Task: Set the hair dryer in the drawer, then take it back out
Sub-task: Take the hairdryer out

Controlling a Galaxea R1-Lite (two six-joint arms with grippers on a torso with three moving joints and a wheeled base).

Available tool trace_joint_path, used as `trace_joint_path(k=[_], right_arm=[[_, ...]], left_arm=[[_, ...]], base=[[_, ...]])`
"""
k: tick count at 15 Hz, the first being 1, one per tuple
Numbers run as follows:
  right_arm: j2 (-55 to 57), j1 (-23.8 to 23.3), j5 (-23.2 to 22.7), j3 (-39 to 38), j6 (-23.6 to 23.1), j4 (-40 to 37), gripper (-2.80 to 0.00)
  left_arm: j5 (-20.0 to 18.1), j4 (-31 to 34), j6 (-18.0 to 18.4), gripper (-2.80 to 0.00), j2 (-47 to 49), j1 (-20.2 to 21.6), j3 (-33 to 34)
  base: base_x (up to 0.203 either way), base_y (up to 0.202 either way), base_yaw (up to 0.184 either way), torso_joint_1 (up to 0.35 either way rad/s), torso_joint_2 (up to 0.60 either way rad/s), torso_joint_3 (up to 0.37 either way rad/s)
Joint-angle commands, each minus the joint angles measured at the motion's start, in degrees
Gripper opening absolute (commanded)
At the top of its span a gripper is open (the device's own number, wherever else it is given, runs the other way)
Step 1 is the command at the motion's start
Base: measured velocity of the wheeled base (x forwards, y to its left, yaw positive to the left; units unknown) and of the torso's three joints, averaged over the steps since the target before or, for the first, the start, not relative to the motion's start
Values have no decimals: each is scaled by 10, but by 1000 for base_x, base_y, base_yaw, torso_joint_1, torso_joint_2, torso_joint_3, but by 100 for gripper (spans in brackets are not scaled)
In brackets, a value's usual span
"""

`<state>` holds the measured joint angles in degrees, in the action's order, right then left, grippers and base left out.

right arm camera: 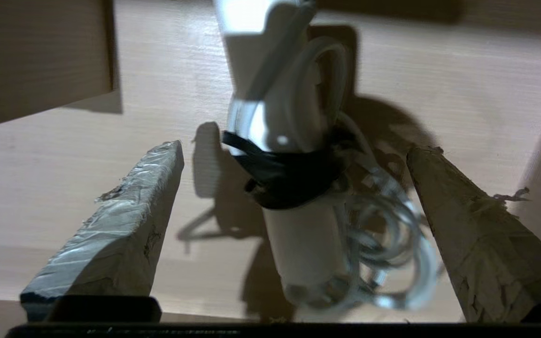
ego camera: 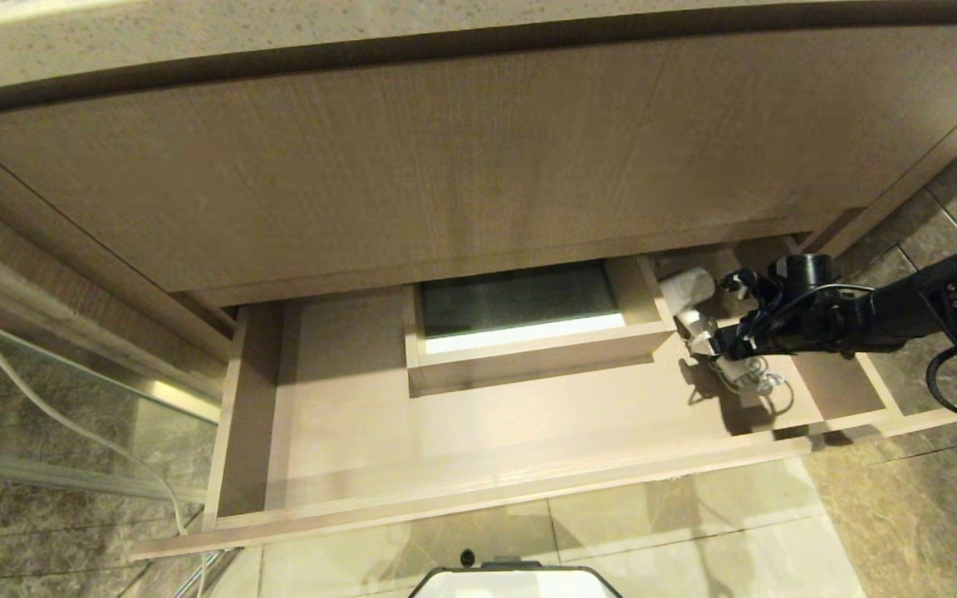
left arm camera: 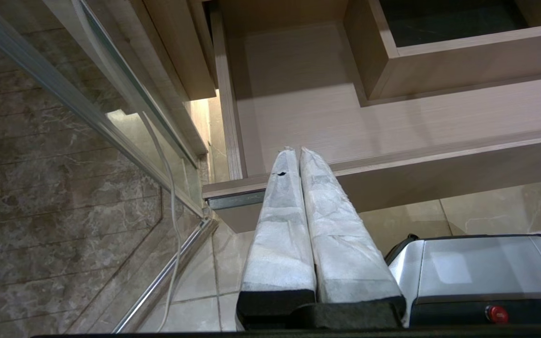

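Observation:
The white hair dryer (ego camera: 689, 291) lies on the floor of the pulled-out drawer (ego camera: 487, 432), at its right end, barrel toward the back and coiled grey cord (ego camera: 748, 378) toward the front. A black strap binds the cord to the handle (right arm camera: 294, 225). My right gripper (ego camera: 709, 345) reaches in from the right and stands open. In the right wrist view its taped fingers (right arm camera: 125, 211) sit wide apart on either side of the handle, touching neither it nor the cord. My left gripper (left arm camera: 297, 151) is shut on nothing, parked in front of the drawer's left front corner (left arm camera: 233, 188).
A boxed cutout (ego camera: 528, 332) stands mid-back in the drawer, just left of the dryer. A tall wood-grain panel (ego camera: 445, 166) overhangs the drawer's back. A glass partition with a white cable (ego camera: 55, 415) is at the left. My base (ego camera: 512, 581) stands on the tiled floor.

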<state>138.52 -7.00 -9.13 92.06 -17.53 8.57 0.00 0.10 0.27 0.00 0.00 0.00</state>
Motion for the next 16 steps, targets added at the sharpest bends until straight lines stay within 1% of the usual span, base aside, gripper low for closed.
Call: trace_joint_path(k=[1,9,10,16], right_arm=[[20,-5,-1,10,-1,0,0],[48,-6,-2,46,-1,1,0],[50,-6,-2,47,-1,3,-280],[59,-3,-1,54,-9,22,-280]], left_arm=[[0,0,0,-280,0,0,1],[0,0,0,-280,0,0,1],[0,0,0,-280,0,0,1],[0,0,0,-280,0,0,1]], base=[[0,0,0,0,0,0],[0,0,0,0,0,0],[0,0,0,0,0,0],[0,0,0,0,0,0]])
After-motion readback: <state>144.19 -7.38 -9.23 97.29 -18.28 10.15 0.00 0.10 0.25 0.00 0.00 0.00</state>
